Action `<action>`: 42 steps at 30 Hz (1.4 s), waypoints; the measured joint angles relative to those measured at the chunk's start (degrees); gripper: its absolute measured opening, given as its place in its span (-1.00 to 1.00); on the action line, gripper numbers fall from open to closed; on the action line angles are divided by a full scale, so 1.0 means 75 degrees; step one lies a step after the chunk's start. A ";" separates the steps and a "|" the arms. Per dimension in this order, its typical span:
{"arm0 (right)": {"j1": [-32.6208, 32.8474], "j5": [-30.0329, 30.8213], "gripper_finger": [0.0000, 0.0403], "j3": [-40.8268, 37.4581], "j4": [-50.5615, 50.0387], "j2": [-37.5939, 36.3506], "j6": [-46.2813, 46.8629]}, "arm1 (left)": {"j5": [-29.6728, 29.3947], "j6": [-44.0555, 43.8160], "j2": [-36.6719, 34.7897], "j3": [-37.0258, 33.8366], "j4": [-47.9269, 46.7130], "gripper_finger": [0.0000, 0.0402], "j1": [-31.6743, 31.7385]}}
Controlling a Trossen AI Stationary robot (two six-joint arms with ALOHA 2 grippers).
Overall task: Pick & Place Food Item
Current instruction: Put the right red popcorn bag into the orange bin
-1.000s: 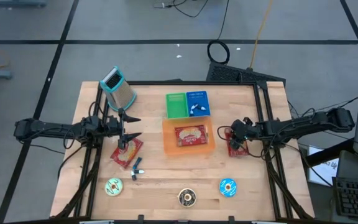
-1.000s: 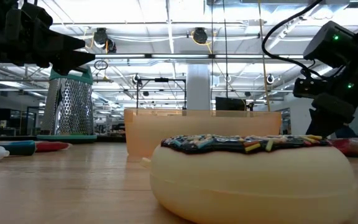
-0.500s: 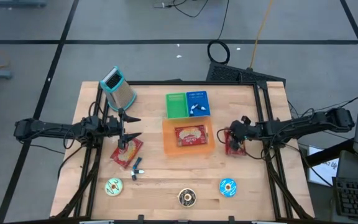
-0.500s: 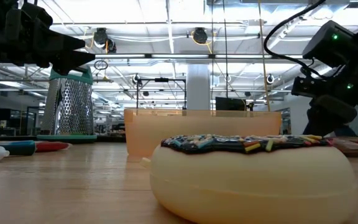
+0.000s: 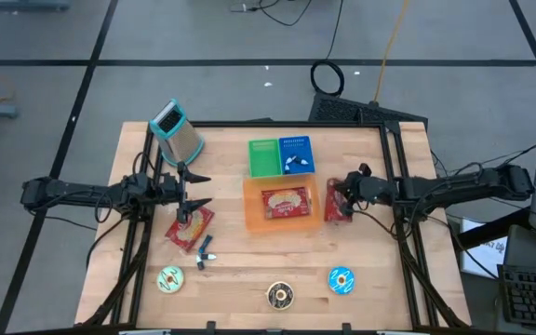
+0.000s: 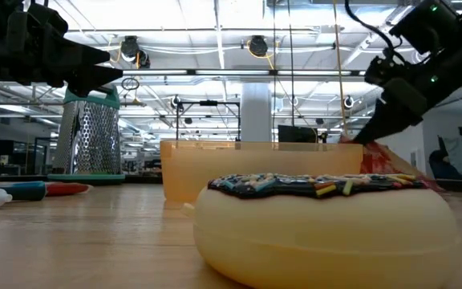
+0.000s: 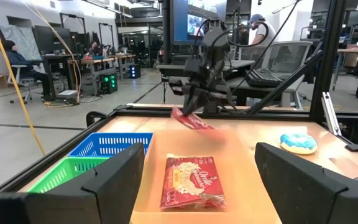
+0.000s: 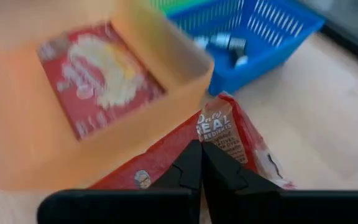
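Observation:
My right gripper [image 5: 344,199] is shut on a red snack packet [image 5: 334,207], just right of the orange bin [image 5: 252,216]. In the low view the packet [image 6: 382,157] hangs below that gripper [image 6: 371,132]. A second red packet [image 5: 285,202] lies flat in the bin. A third [image 5: 190,229] lies on the table at the left, under my open left gripper [image 5: 201,190], which touches nothing. In the left wrist view the held packet [image 7: 191,118] shows beyond the bin. My right gripper pinches one edge of the red packet [image 8: 211,140] between its two shut fingers [image 8: 188,167]. The fingers slant down from the table's right side. The packet hangs tilted below them, and in the left wrist view it looks lifted off the table beside the bin's right wall.
A green basket [image 5: 263,156] and a blue basket [image 5: 296,154] stand behind the bin. A metal grater [image 5: 178,131] is at the far left. Three toy donuts [image 5: 169,278], [image 5: 280,295], [image 5: 341,279] lie along the near edge. A small bottle [image 5: 203,251] lies by the left packet.
My right gripper has risen and moved toward the orange bin, tipping up from a steeper downward slant. The red packet, which lay flat on the table at the right, has come up with it and now hangs tilted at the bin's right wall.

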 joint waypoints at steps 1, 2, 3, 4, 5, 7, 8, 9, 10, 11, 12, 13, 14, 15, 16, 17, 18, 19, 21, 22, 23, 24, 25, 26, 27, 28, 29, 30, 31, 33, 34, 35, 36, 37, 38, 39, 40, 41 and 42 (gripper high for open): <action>0.0000 0.0048 -1.00 0.0004 0.0087 -0.0084 -0.0066 | 0.0000 0.0000 0.0000 0.0000 -0.0002 0.52 0.0000; 0.0000 0.0158 -1.00 0.0007 0.0188 -0.0168 -0.0151 | 0.0000 0.0000 -0.0003 0.0000 0.0000 0.52 0.0000; 0.0000 0.0194 -1.00 0.0007 0.0299 -0.0246 -0.0239 | 0.0000 0.0000 0.0000 0.0000 0.0001 0.52 0.0003; 0.0000 0.0214 -1.00 0.0007 0.0433 -0.0322 -0.0339 | 0.0000 0.0000 0.0000 0.0000 -0.0002 0.52 0.0002; 0.0000 0.0275 -1.00 0.0007 0.0587 -0.0396 -0.0455 | 0.0000 0.0000 0.0000 0.0000 -0.0001 0.52 0.0003; 0.0000 0.0483 -1.00 0.0007 0.0924 -0.0536 -0.0705 | -0.0002 0.0000 -0.0002 0.0000 0.0001 0.52 0.0002; 0.0000 0.0613 -1.00 0.0007 0.1095 -0.0591 -0.0848 | 0.0000 0.0000 0.0000 0.0000 0.0000 0.52 0.0000; 0.0000 0.0699 -1.00 0.0009 0.1284 -0.0650 -0.1017 | 0.0000 0.0000 0.0000 0.0000 -0.0002 0.52 0.0000; 0.0000 0.0836 -1.00 0.0009 0.1468 -0.0698 -0.1205 | 0.0000 0.0000 -0.0003 0.0000 0.0000 0.52 0.0003; 0.0000 0.0967 -1.00 0.0009 0.1660 -0.0732 -0.1386 | 0.0000 0.0000 -0.0003 0.0000 0.0001 0.52 0.0000; 0.0000 0.1085 -1.00 0.0009 0.1872 -0.0752 -0.1579 | 0.0000 0.0000 0.0000 0.0000 -0.0002 0.52 0.0000; 0.0000 0.1223 -1.00 0.0009 0.2059 -0.0768 -0.1762 | -0.0003 0.0000 0.0000 0.0000 -0.0002 0.52 0.0001; 0.0000 0.1376 -1.00 0.0009 0.2241 -0.0771 -0.1959 | 0.0000 0.0000 -0.0003 0.0000 0.0000 0.52 0.0001; 0.0000 0.1489 -1.00 0.0009 0.2450 -0.0768 -0.2127 | 0.0000 0.0000 -0.0001 0.0000 0.0001 0.52 0.0001; 0.0000 0.1609 -1.00 0.0009 0.2678 -0.0768 -0.2282 | 0.0000 0.0000 0.0000 0.0000 -0.0001 0.52 0.0000; 0.0000 0.1665 -1.00 0.0009 0.2931 -0.0758 -0.2427 | -0.0001 0.0000 -0.0001 0.0000 -0.0001 0.52 0.0002; 0.0000 0.1744 -1.00 0.0009 0.3199 -0.0737 -0.2563 | 0.0000 0.0000 -0.0003 0.0000 0.0001 0.52 0.0003; 0.0000 0.1775 -1.00 0.0012 0.3479 -0.0698 -0.2723 | 0.0000 0.0000 0.0000 0.0000 0.0000 0.52 0.0003; 0.0000 0.1775 -1.00 0.0013 0.4071 -0.0597 -0.3027 | -0.0003 0.0000 -0.0003 0.0000 0.0000 0.52 0.0003; 0.0000 0.1766 -1.00 0.0015 0.4353 -0.0522 -0.3163 | -0.0001 0.0000 0.0000 0.0000 0.0001 0.52 0.0001; 0.0000 0.1732 -1.00 0.0016 0.4662 -0.0433 -0.3292 | 0.0000 0.0000 -0.0001 0.0000 -0.0001 0.52 0.0002; 0.0000 0.1592 -1.00 0.0018 0.4921 -0.0336 -0.3430 | 0.0000 0.0000 -0.0002 0.0000 0.0000 0.52 0.0001; 0.0000 0.1387 -1.00 0.0018 0.5154 -0.0216 -0.3551 | 0.0000 0.0000 -0.0001 0.0000 0.0001 0.52 0.0001; 0.0000 0.1134 -1.00 0.0018 0.5410 -0.0076 -0.3661 | -0.0002 0.0000 -0.0001 0.0000 0.0000 0.52 0.0002; 0.0000 0.0844 -1.00 0.0018 0.5658 0.0087 -0.3757 | 0.0000 0.0000 -0.0002 0.0000 0.0001 0.52 0.0000; 0.0000 0.0576 -1.00 0.0018 0.5920 0.0262 -0.3830 | 0.0000 0.0000 0.0000 0.0000 -0.0002 0.52 0.0000; 0.0000 0.0309 -1.00 0.0018 0.6192 0.0466 -0.3892 | 0.0000 0.0000 -0.0003 0.0000 0.0001 0.52 0.0000; 0.0000 0.0059 -1.00 0.0018 0.6438 0.0668 -0.3969 | 0.0000 0.0000 0.0000 0.0000 0.0001 0.52 0.0000; 0.0000 -0.0197 -1.00 0.0018 0.6682 0.0889 -0.4067 | 0.0000 0.0000 0.0000 0.0000 -0.0002 0.52 0.0000; 0.0000 -0.0786 -1.00 0.0021 0.7111 0.1351 -0.4359 | 0.0000 0.0000 0.0000 0.0000 -0.0001 0.52 0.0002; 0.0000 -0.1156 -1.00 0.0021 0.7324 0.1579 -0.4522 | 0.0000 0.0000 -0.0001 0.0000 -0.0002 0.52 0.0001; 0.0000 -0.1504 -1.00 0.0021 0.7547 0.1787 -0.4659 | 0.0000 0.0000 0.0000 0.0000 0.0001 0.52 0.0000; 0.0003 -0.1857 -1.00 0.0021 0.7734 0.1985 -0.4772 | 0.0000 0.0000 0.0000 0.0000 -0.0002 0.52 0.0001; 0.0003 -0.2192 -1.00 0.0021 0.7940 0.2179 -0.4870 | -0.0002 0.0000 -0.0001 0.0000 0.0001 0.52 0.0002; 0.0003 -0.2450 -1.00 0.0021 0.8107 0.2350 -0.4973 | 0.0000 0.0000 -0.0003 0.0000 0.0001 0.52 0.0003; 0.0003 -0.2667 -1.00 0.0021 0.8221 0.2506 -0.5038 | 0.0000 0.0000 0.0000 0.0000 0.0001 0.52 0.0000; 0.0003 -0.2812 -1.00 0.0021 0.8321 0.2663 -0.5095 | 0.0000 0.0000 0.0000 0.0000 0.0000 0.52 0.0000; 0.0003 -0.2851 -1.00 0.0021 0.8351 0.2791 -0.5173 | 0.0000 0.0000 -0.0003 0.0000 0.0001 0.52 0.0000; 0.0003 -0.2849 -1.00 0.0021 0.8300 0.2903 -0.5223 | -0.0001 0.0000 -0.0001 0.0000 0.0000 0.52 0.0003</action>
